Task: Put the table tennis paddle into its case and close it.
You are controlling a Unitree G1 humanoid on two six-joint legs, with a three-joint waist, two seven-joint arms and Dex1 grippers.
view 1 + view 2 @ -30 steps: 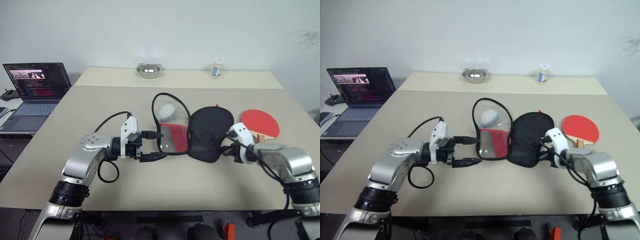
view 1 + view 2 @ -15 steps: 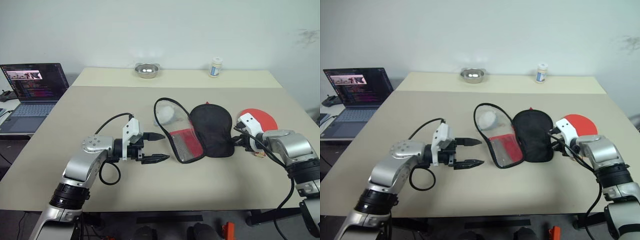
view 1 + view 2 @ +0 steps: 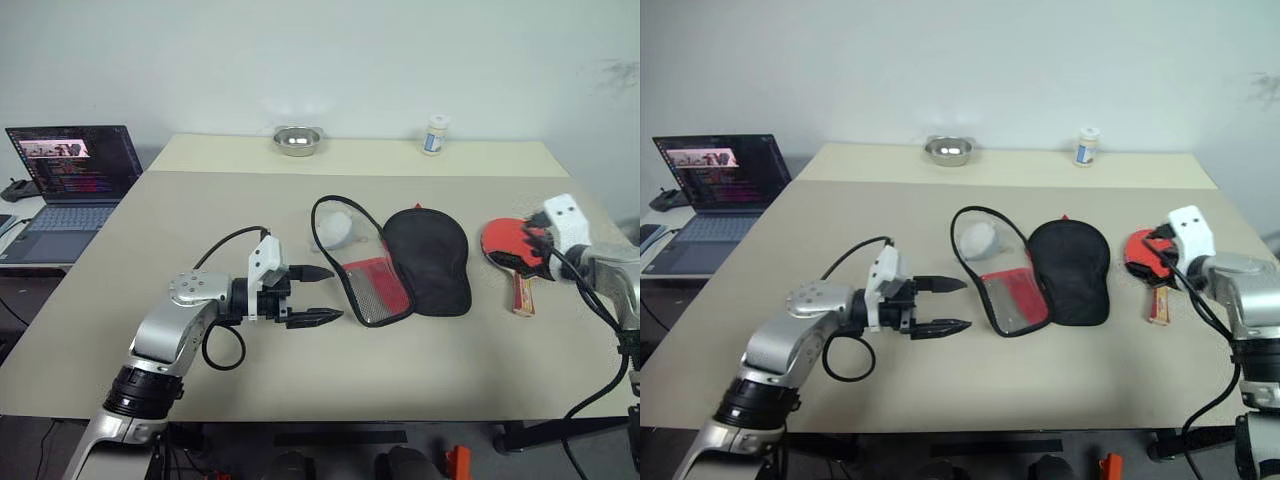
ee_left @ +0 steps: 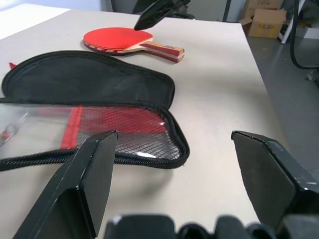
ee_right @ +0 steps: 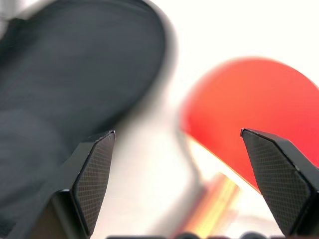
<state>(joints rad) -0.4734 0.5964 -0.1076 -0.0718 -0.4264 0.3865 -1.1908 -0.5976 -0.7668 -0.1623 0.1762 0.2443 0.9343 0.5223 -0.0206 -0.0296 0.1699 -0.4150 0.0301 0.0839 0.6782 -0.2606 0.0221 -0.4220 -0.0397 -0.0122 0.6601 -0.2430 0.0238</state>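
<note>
Right claw (image 3: 527, 243) is hovering released over the table tennis paddle (image 3: 508, 250) at frame right; left claw (image 3: 318, 294) is sitting released beside the unzipped case (image 3: 395, 262)

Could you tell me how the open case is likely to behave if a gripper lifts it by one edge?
The case lies splayed flat with thin fabric and mesh halves, so it would probably droop and fold. It looks light, so it may slide on the smooth table when nudged.

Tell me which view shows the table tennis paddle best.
The left wrist view: the whole table tennis paddle lies flat, red face and striped handle clear. In the eye views the right tool hides part of its face. The right wrist view shows it blurred and partial.
</note>
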